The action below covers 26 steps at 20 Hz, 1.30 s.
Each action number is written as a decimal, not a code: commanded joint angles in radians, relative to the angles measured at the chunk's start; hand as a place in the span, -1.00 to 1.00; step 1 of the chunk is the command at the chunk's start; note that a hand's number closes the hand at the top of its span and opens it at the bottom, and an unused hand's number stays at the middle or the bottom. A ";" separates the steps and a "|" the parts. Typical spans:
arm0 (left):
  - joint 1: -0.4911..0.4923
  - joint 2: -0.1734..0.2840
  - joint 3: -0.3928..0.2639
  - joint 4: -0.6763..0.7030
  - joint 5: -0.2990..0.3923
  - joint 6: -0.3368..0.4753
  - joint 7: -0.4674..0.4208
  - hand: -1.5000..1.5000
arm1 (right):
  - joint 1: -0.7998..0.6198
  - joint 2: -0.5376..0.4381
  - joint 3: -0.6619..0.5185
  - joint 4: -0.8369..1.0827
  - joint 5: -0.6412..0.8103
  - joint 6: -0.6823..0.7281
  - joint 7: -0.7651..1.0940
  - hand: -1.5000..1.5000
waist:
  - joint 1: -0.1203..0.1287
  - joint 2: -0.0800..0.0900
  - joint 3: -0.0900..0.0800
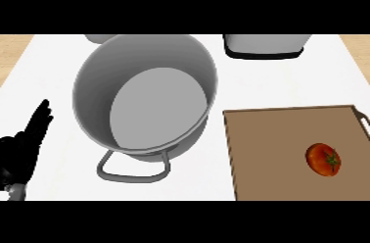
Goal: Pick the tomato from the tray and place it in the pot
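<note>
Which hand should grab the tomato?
Probably the right. The tomato lies on the tray at the view's right, the right hand's side, though that hand is out of view. The left hand rests open to the left of the pot.

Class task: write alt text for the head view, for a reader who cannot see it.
A red tomato lies on a brown tray at the right of a white counter, beside an empty grey pot. The robot's left hand rests open at the left edge.
</note>
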 commanded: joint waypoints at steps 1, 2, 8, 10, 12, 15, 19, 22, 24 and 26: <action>0.001 -0.001 -0.011 -0.018 -0.019 -0.006 0.007 0.00 | -0.027 -0.108 0.061 -0.094 0.067 0.039 0.194 -1.00 | 0.018 0.002 -0.001; -0.026 0.016 0.010 -0.012 -0.002 -0.021 0.022 0.00 | -0.024 -0.173 0.050 -0.110 0.070 0.071 0.254 -1.00 | 0.016 0.003 -0.002; 0.026 -0.047 -0.043 -0.044 -0.046 0.014 0.004 0.00 | -0.088 -0.287 0.148 -0.157 0.106 0.214 0.480 -1.00 | 0.033 0.004 0.000; 0.038 -0.023 -0.018 -0.075 -0.037 -0.005 0.030 0.00 | -0.130 -0.265 0.187 -0.157 0.111 0.252 0.527 -1.00 | 0.028 0.002 0.001; -0.006 -0.008 0.015 -0.051 -0.036 -0.019 0.049 0.00 | -0.129 -0.265 0.190 -0.210 0.111 0.292 0.579 -1.00 | 0.012 0.000 0.001; -0.013 -0.044 0.036 0.060 -0.049 -0.046 -0.050 0.00 | -0.199 -0.234 0.203 -0.221 0.109 0.350 0.648 -1.00 | 0.007 0.001 0.001; 0.002 -0.038 0.067 0.013 -0.033 -0.079 -0.008 0.00 | -0.256 -0.127 0.306 -0.243 0.242 0.309 0.747 -1.00 | 0.009 0.001 0.001; -0.085 -0.085 0.038 0.061 -0.089 -0.046 0.041 0.00 | -0.358 -0.101 0.317 -0.194 0.257 0.361 0.830 -1.00 | 0.009 0.003 0.001; -0.002 -0.092 0.024 -0.067 -0.112 -0.030 0.083 0.00 | -0.402 -0.108 0.278 -0.092 0.264 0.434 0.777 -1.00 | 0.016 0.002 0.002; 0.015 -0.075 0.088 -0.002 -0.086 -0.101 0.001 0.00 | -0.304 -0.053 0.265 -0.137 0.344 0.405 0.736 -1.00 | 0.006 0.000 0.002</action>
